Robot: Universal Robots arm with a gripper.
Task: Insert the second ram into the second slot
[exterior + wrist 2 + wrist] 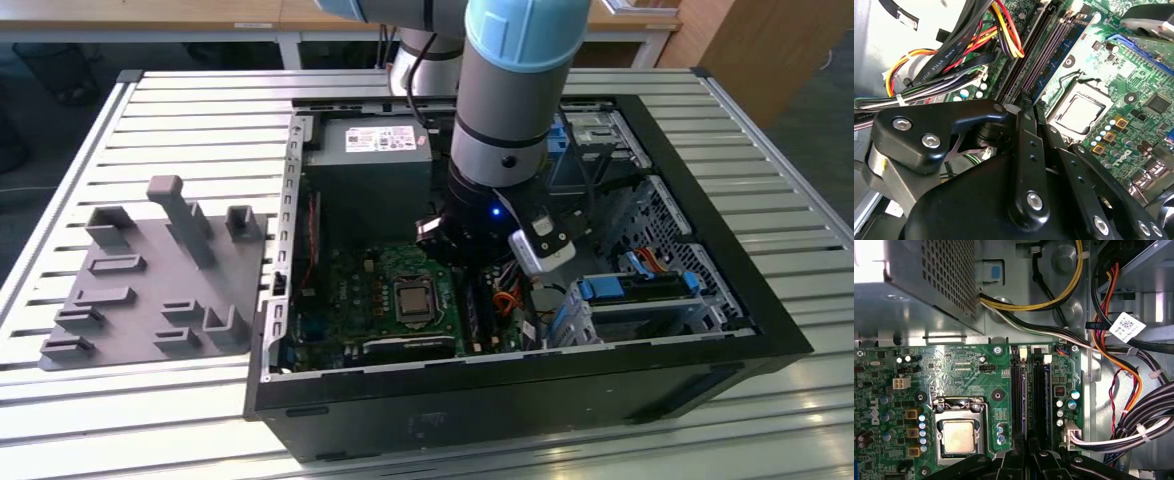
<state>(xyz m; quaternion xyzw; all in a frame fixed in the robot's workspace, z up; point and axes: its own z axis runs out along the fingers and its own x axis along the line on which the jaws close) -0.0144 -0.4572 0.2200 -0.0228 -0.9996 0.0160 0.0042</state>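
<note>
**Gripper [1027, 452] low at the memory slots**

The arm [514, 110] held it inside the open computer case [534, 395], low over the motherboard [969, 372]. We saw its fingers [1030, 150] drawn almost together, holding nothing. A thin blue stick stood on edge, running along the dark memory slots [1040, 395], between two of them; whether it was seated we could not tell. It lay between the processor socket [959, 435] and the motherboard's edge by the cable bundle [1114, 365].
</note>
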